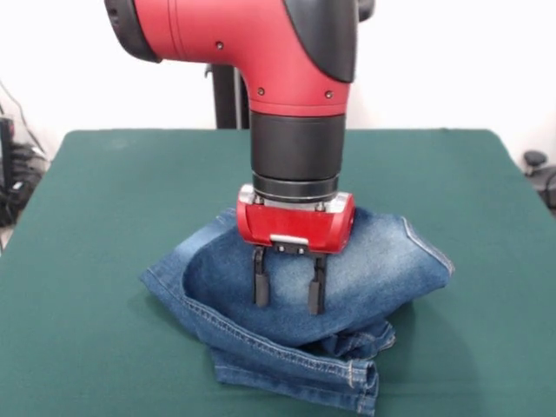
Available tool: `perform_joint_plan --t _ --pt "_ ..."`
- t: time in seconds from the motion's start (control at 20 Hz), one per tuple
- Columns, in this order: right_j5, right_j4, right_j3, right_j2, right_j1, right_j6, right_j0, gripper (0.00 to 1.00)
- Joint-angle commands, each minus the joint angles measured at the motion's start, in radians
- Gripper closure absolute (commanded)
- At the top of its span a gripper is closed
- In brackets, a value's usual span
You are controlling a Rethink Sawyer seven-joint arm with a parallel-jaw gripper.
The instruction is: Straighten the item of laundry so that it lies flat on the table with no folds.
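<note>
Currently: end effector point(288, 294) spread above crumpled jeans point(365, 269) | table point(95, 226)

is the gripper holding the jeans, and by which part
Nothing is held: the gripper hangs open over the rumpled jeans, its fingers apart with no cloth between them.

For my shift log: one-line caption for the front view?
Open gripper poised over crumpled jeans on the green table, legs folded underneath.

Red arm vertical, claw point(289, 294) downward, fingers point(260, 282) apart
</note>
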Motion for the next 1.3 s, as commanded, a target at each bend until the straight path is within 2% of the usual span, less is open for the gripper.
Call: perform_joint_plan --t 0.05,0.3,0.5,0.75,0.8,0.95,1.0,1.3 --pt "-0.039 -0.044 0.129 0.136 0.043 0.025 -0.008 0.00" --pt "-0.015 -0.039 0.133 0.137 0.052 0.029 -0.011 0.00" --pt "0.090 -0.016 0.120 0.130 0.063 0.015 -0.006 0.00" --pt "0.378 0.060 0.116 0.122 0.065 0.018 0.005 0.00" --pt "0.403 0.072 0.121 0.125 0.069 0.024 0.003 0.00" --pt "0.326 0.057 0.136 0.126 0.067 0.021 0.003 0.00" --pt "0.299 0.043 0.137 0.122 0.064 0.023 0.005 1.00" --pt "0.229 0.022 0.146 0.105 0.048 0.050 0.023 1.00"
